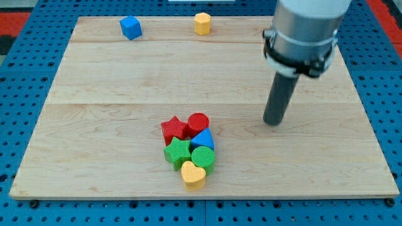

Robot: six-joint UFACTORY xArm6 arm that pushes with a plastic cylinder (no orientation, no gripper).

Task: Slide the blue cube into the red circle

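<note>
board (113,81): blue cube (130,27) far from my tip (273,123)

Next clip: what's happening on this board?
An arm with a rod is meant to push the blue cube into the red circle. My tip rests on the wooden board at the view's right, touching no block. The blue cube sits far off near the top left edge, with a yellow block to its right. The red circle is packed in a cluster with a red star, a blue triangle, two green blocks and a yellow heart.
</note>
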